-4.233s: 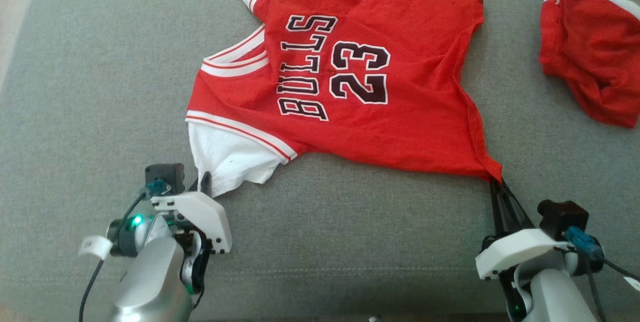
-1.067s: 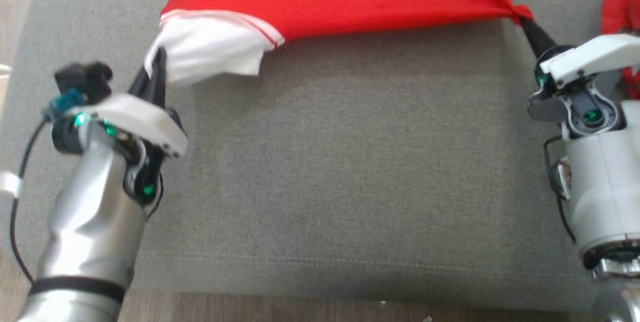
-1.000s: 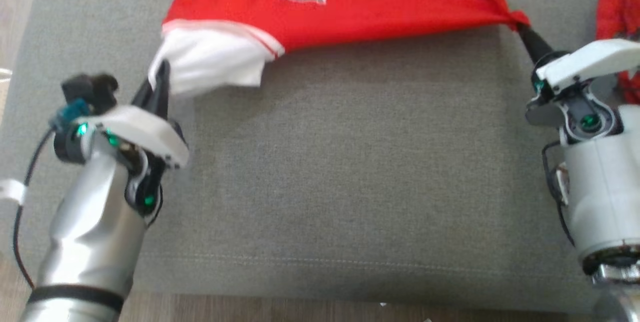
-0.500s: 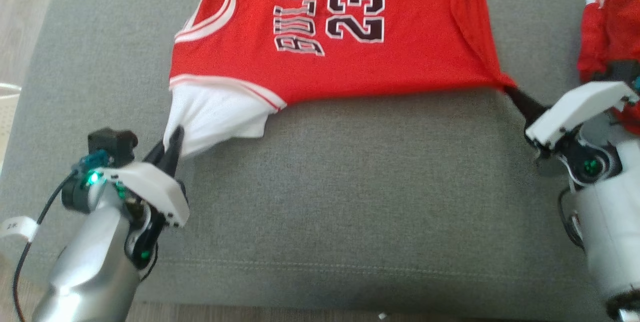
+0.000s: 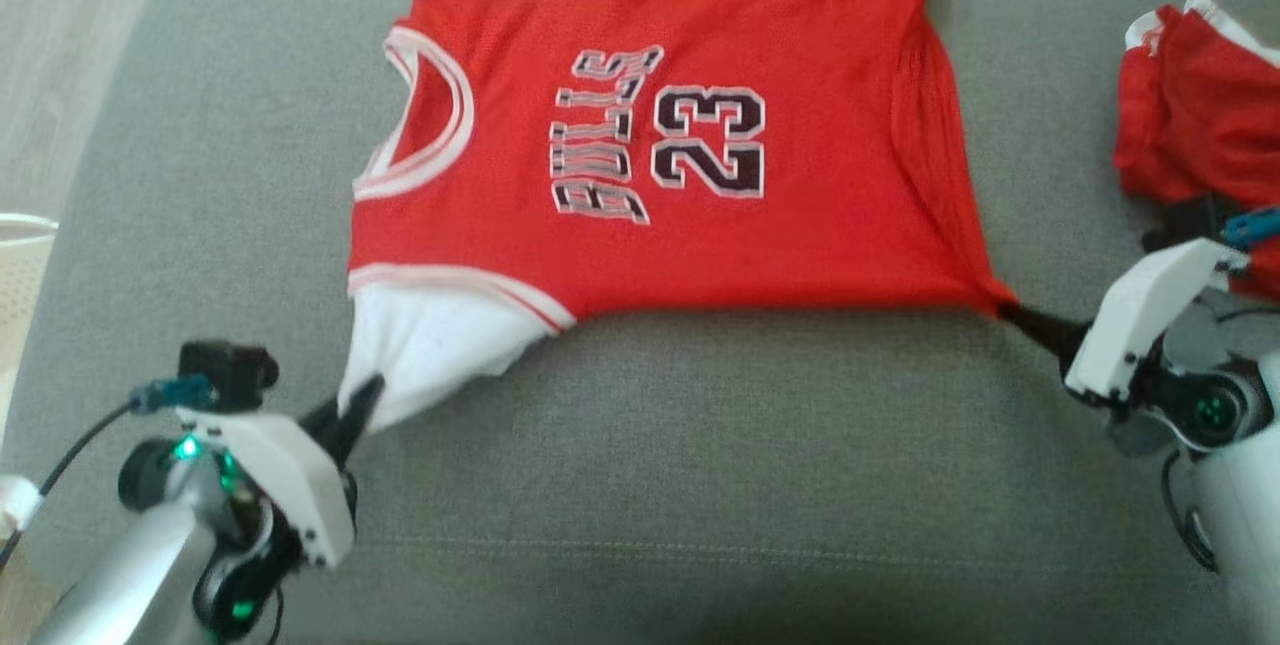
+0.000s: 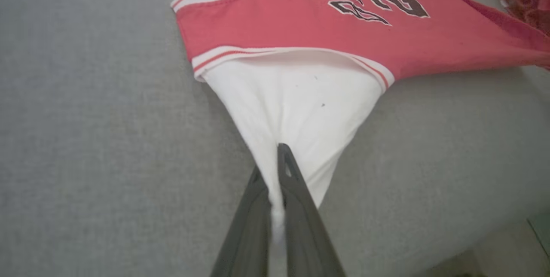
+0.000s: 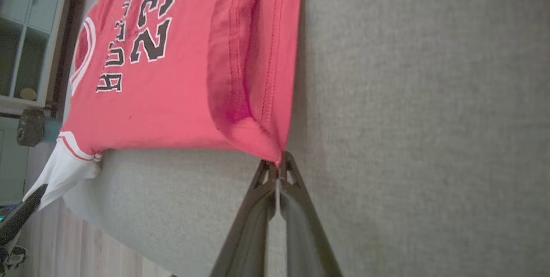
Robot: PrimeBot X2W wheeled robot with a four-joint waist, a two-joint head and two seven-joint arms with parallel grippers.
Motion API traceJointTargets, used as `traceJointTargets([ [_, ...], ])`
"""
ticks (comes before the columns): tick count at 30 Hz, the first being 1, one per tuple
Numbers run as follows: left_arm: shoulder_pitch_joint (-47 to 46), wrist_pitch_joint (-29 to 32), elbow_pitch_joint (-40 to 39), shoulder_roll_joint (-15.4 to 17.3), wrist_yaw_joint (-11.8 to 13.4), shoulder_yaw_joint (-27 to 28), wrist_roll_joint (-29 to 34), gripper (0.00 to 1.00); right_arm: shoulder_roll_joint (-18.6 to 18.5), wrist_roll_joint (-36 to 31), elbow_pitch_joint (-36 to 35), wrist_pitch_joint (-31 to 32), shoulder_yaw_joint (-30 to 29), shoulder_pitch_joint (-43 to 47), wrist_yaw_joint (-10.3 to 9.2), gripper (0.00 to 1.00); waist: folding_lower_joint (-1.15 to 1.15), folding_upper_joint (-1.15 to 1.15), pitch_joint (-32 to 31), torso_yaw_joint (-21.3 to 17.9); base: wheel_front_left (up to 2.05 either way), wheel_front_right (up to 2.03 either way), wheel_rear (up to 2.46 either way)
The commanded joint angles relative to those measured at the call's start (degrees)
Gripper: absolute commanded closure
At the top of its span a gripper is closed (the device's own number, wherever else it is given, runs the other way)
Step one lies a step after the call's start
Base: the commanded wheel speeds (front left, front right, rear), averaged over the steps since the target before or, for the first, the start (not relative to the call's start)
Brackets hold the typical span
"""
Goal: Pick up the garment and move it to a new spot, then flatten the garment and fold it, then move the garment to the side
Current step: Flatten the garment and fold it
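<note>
Head view: the jersey [image 5: 700, 255], red with white sleeves and the print BULLS 23, lies spread on the grey cushion [image 5: 700, 485], stretched between the two sets of jaws. The left jaws are closed on the tip of the white sleeve [image 5: 430, 355], which fans out up and away from them. The right jaws are closed on the red hem corner [image 5: 985, 290], with the cloth pulled to a point at their tips. A second red garment [image 5: 1200, 125] lies crumpled beyond the right jaws, apart from the jersey.

Left wrist view: the jaws pinch a gathered fold of the white sleeve [image 6: 296, 105], and the fabric widens ahead of them into the red body [image 6: 279, 32]. The cushion [image 6: 107, 139] lies on both sides of them.

Right wrist view: the jaws grip the very corner of the stitched hem [image 7: 258, 139]. The jersey [image 7: 172, 109] spreads ahead and to their left, and bare cushion [image 7: 429, 118] lies to their right. Far to their left, the left jaws hold the white sleeve.
</note>
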Motion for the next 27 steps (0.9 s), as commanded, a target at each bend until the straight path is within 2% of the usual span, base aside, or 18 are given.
traceJointTargets([
  [1, -0.8, 0.7, -2.6, 3.8, 0.1, 1.5, -1.4, 1.00, -1.5, 0.2, -2.4, 1.0, 0.7, 0.8, 0.37, 1.00, 0.01, 0.00, -0.6, 0.1, 0.00, 0.00, 0.00],
  [8, 3.3, 5.8, -11.1, 12.0, 0.1, -2.2, -9.1, 1.00, -3.3, 1.8, -6.4, 9.9, 1.3, 5.8, 0.37, 1.00, 0.01, 0.00, -3.1, 0.4, 0.00, 0.00, 0.00],
  [16, 7.6, 10.9, -18.7, 19.0, 0.1, -5.3, -16.7, 1.00, -5.1, 1.4, -11.6, 18.1, -0.3, 11.1, 0.37, 1.00, 0.01, 0.00, -5.3, -0.1, 0.00, 0.00, 0.00],
  [22, 9.2, 13.0, -22.6, 22.6, 0.1, -5.8, -20.3, 1.00, -5.1, 0.8, -16.0, 23.6, -3.0, 14.7, 0.37, 1.00, 0.01, 0.00, -5.8, -0.4, 0.00, 0.00, 0.00],
  [27, 8.3, 12.7, -24.0, 23.8, 0.1, -4.6, -21.0, 1.00, -3.0, -0.7, -19.7, 24.3, -7.3, 14.0, 0.37, 1.00, 0.01, 0.00, -5.2, -0.7, 0.00, 0.00, 0.00],
])
